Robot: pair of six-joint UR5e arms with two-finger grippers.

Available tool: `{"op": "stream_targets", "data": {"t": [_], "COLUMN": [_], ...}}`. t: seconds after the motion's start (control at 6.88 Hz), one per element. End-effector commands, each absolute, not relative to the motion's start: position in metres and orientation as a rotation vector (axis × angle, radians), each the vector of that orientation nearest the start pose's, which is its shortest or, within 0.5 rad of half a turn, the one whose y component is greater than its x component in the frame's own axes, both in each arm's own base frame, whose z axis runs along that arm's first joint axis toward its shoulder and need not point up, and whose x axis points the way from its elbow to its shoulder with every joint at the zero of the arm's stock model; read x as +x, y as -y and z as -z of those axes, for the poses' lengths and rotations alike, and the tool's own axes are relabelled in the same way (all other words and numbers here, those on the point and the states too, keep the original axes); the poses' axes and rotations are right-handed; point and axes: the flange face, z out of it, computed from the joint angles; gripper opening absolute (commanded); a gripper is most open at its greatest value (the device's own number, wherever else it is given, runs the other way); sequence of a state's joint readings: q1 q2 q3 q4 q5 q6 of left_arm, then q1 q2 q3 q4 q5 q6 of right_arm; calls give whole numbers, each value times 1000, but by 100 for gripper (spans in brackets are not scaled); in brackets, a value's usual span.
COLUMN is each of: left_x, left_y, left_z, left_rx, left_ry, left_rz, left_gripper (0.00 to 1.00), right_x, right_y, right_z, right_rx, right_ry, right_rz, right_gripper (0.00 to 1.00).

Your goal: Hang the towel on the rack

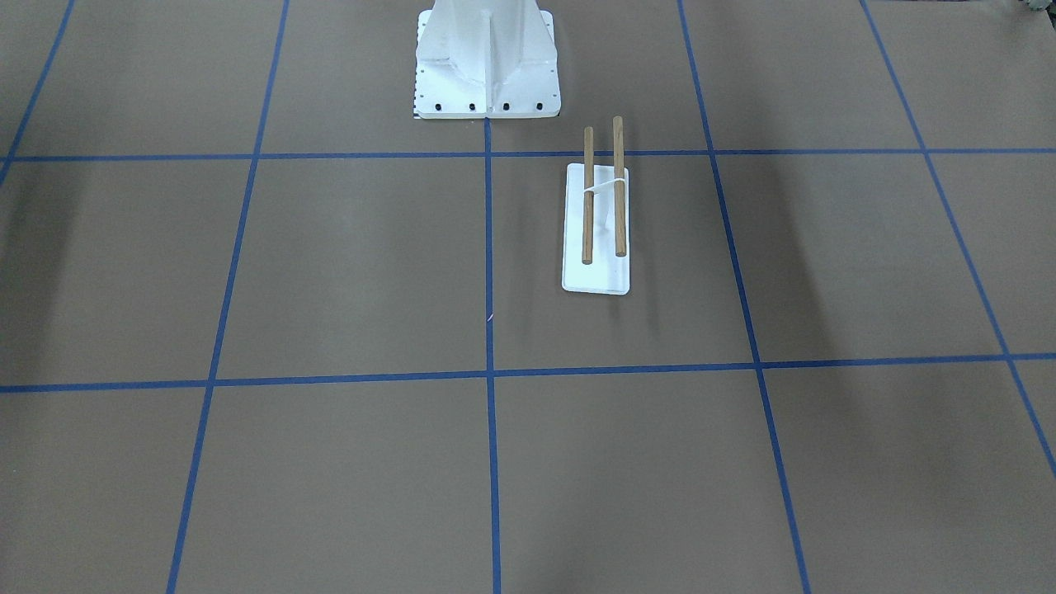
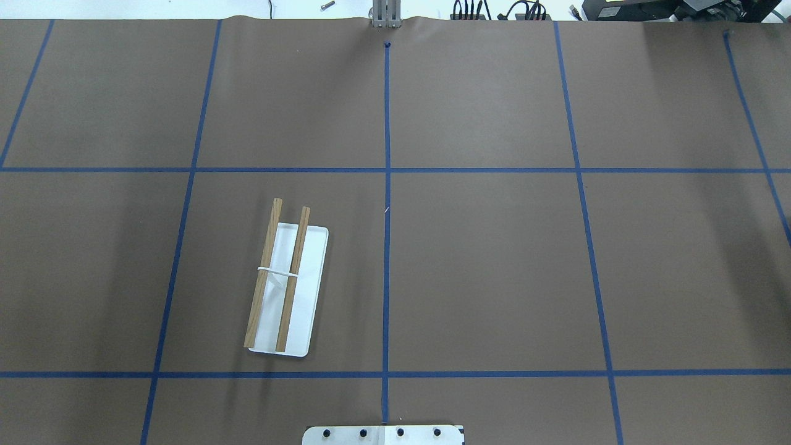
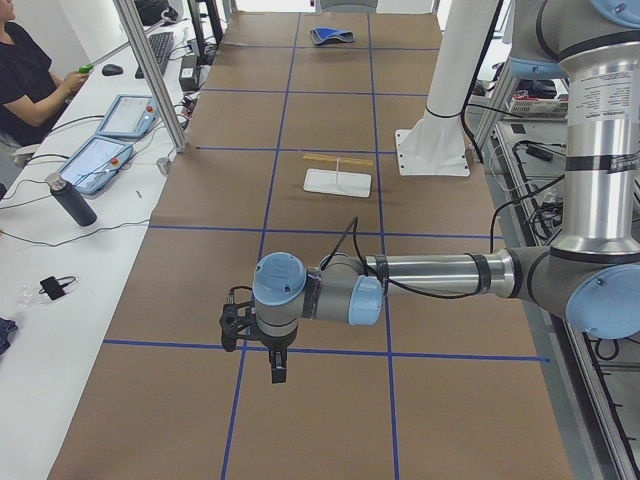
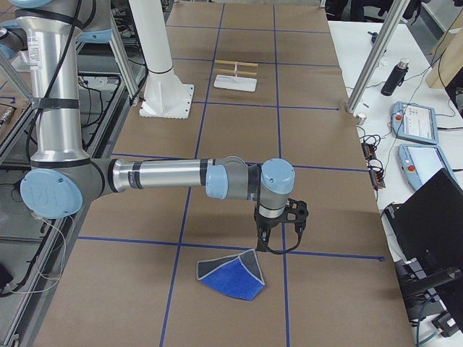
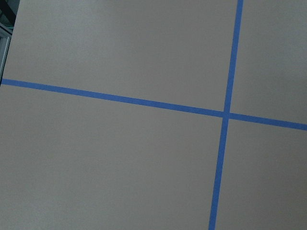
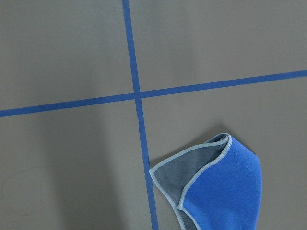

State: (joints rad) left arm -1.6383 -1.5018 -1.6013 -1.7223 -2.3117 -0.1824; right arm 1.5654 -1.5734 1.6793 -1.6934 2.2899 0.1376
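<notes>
Right gripper (image 4: 273,244), left gripper (image 3: 277,370): finger state cannot tell. Best to pinch floppy royal-blue cloth towel (image 6: 230,191) by 1 upturned corner

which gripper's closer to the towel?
The right gripper, hanging just beside the towel at its end of the table. The left gripper is at the opposite end, beyond the rack.

We see a royal-blue towel (image 6: 230,191) with pale grey edge and underside at the lower right of the right wrist view, a rack (image 2: 307,278) of brown rods on white, and a brown table (image 2: 494,272) gridded in blue tape (image 2: 387,185).
</notes>
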Motion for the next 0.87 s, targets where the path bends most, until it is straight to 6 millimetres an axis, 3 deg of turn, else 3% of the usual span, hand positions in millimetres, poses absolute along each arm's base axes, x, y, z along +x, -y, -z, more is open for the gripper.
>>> {"op": "stream_targets", "data": {"t": [0.0,0.73], "left_x": [-97,-98], "left_y": [464,463], "left_z": [-665,-666], "left_rx": [69,66], "left_ry": [-748,-749], "left_rz": [191,190], "left_gripper": [99,98], "right_x": [65,65], "right_y": [487,491], "right_z": [-622,-619], "right_rx": [-69,-63], "right_ry": [714,714], "right_rz": [-133,-131], "right_gripper": [100,100]}}
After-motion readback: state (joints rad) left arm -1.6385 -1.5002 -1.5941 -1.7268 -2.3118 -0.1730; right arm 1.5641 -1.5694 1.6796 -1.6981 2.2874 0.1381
